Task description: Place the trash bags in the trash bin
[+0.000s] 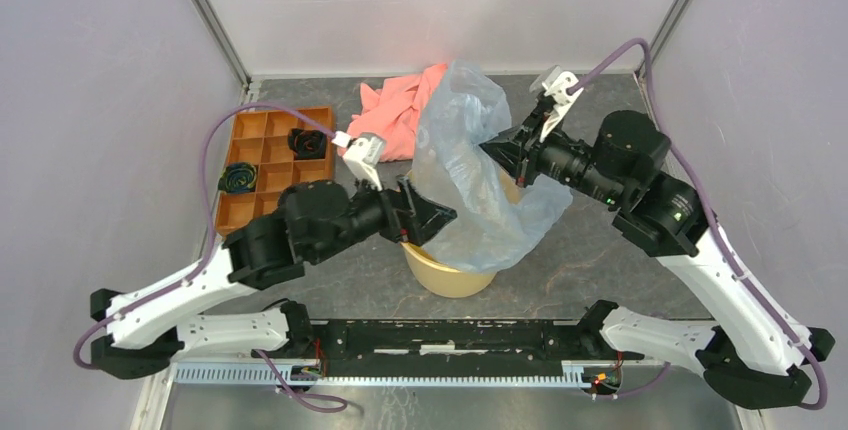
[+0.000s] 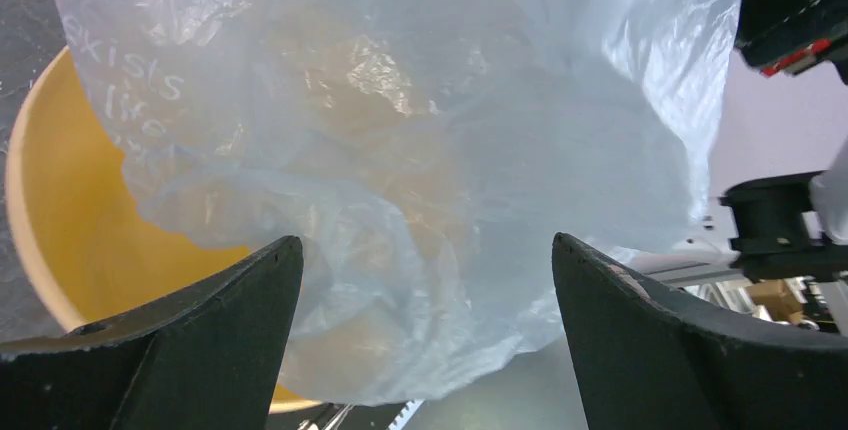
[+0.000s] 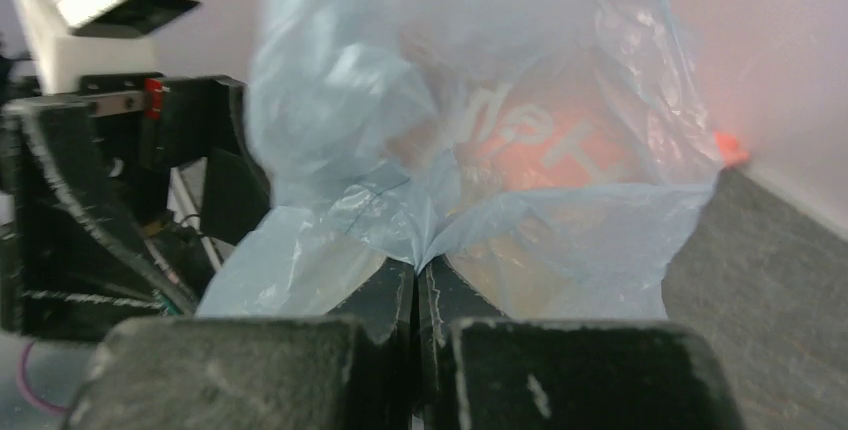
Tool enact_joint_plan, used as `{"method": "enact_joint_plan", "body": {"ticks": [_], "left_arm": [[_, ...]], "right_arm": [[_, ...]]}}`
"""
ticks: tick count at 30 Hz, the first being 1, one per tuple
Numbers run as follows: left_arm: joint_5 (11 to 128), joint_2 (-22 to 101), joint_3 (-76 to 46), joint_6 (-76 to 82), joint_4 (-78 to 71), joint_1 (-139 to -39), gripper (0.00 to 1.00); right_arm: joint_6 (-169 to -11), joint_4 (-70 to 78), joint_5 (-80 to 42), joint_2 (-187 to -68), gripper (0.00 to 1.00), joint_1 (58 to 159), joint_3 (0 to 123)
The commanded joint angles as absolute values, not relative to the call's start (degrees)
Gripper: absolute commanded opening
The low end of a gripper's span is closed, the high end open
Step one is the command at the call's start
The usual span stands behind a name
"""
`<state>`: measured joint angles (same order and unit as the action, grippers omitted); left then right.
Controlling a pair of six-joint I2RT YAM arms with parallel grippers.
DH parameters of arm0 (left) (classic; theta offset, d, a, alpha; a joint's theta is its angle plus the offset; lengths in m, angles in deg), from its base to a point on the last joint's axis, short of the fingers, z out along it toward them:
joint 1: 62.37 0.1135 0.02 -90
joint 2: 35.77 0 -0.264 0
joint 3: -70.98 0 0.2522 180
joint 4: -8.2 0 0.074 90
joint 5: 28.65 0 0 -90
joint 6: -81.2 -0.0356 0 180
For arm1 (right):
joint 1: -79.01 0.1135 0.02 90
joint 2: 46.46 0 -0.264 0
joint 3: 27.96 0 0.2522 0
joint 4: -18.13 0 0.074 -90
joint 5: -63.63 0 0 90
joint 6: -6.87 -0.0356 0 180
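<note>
Nearest me, the bin (image 1: 449, 277) stands on the table (image 1: 340, 280) between the two arms, only its near wall and a strip of rim showing from above. Left wrist view shows its yellow inside (image 2: 70, 210) bare on the left, with film sagging into the mouth on the right. Left gripper (image 1: 438, 212) sits over the bin's left rim. Its jaws are spread wide (image 2: 426, 245) and hold nothing. The bag (image 2: 430, 130) hangs just ahead of the gap, and I cannot tell whether it brushes either finger. The bag (image 1: 470, 170) is lifted above the bin, ballooned out, covering most of the mouth. Its lower folds spill over the right side of the rim towards the table. Right gripper (image 1: 503, 157) comes in from the right, above and beyond the bin. Its jaws are pressed together (image 3: 417, 275) on a gathered fold of the bag (image 3: 450, 150), and the film fans up and out from that pinch. Further back on the left is the orange tray (image 1: 262, 126), two dark items in separate compartments. Furthest, by the back wall, lies the pink cloth (image 1: 395, 110), partly behind the bag.
</note>
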<state>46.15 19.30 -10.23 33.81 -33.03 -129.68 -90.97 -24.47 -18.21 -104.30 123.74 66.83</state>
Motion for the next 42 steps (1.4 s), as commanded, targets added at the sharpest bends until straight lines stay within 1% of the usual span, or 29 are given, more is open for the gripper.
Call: {"method": "enact_joint_plan", "body": {"ticks": [1, 3, 5, 8, 9, 12, 15, 17, 19, 20, 24, 27, 30, 33, 38, 42], "left_arm": [[46.98, 15.23, -4.53, 35.5, -31.11, -129.7, 1.0], [46.69, 15.12, -4.13, 36.13, -33.39, -129.73, 1.0], [46.97, 14.74, -3.46, 36.96, -34.49, -129.75, 1.0], [46.62, 12.04, -0.8, 38.34, -32.48, -129.78, 1.0], [45.87, 10.97, -0.79, 38.63, -33.43, -129.71, 1.0], [43.76, 10.0, -6.31, 38.34, -42.05, -129.74, 1.0], [41.97, 7.11, -10.47, 37.85, -48.44, -129.75, 1.0], [41.8, 3.74, -10.2, 39.35, -49.17, -129.73, 1.0], [42.5, 0.15, -8.42, 41.05, -47.88, -129.78, 1.0], [43.25, -1.3, -7.27, 41.71, -47.05, -129.74, 1.0], [43.44, -5.11, -4.79, 44.2, -47.09, -129.71, 1.0], [42.65, -6.11, -4.83, 45.25, -49.53, -129.75, 1.0], [41.96, -7.12, -4.07, 46.48, -51.31, -129.72, 1.0], [42.36, -8.07, -2.74, 47.79, -51.42, -129.78, 1.0], [42.29, -8.9, -1.95, 48.49, -51.38, -129.78, 1.0], [40.68, -8.24, -2.35, 48.23, -51.33, -129.78, 1.0]], "right_arm": [[-89.68, -24.39, -5.87, -106.29, 0.01, 123.7, 72.15], [-91.16, -23.27, -2.86, -106.96, 0.03, 123.7, 71.53], [-93.49, -21.46, -2.4, -106.89, 0.04, 123.82, 69.63], [-98.2, -19.81, -6.37, -106.48, 0.05, 123.82, 65.67], [-100.1, -20.85, -8.95, -106.9, 0.01, 123.82, 65.23], [-107.45, -23.82, -13.84, -108.66, 0.01, 123.85, 62.23], [-113.61, -21.88, -15.2, -109.34, 0.01, 124.11, 54.03], [-113.34, -25.26, -21.53, -111.97, 0.01, 126.51, 53.78], [-110.02, -29.25, -32.84, -116.03, 0.01, 131.95, 56.55], [-108.95, -31.31, -36.56, -118.93, 0.01, 134.5, 58.53], [-106.68, -37.75, -48.81, -129.61, 0.01, 139.63, 63.8], [-107.18, -38.55, -55.27, -134.07, 0.0, 141.23, 61.89], [-106.93, -34.32, -54.91, -136.4, 0.0, 141.22, 57.84], [-108.01, -33.2, -54.16, -138.06, 0.0, 141.24, 55.44], [-105.89, -24.91, -49.39, -135.87, 0.0, 141.01, 48.84], [-104.41, -29.53, -47.32, -134.3, 0.0, 141.12, 54.89]]}}
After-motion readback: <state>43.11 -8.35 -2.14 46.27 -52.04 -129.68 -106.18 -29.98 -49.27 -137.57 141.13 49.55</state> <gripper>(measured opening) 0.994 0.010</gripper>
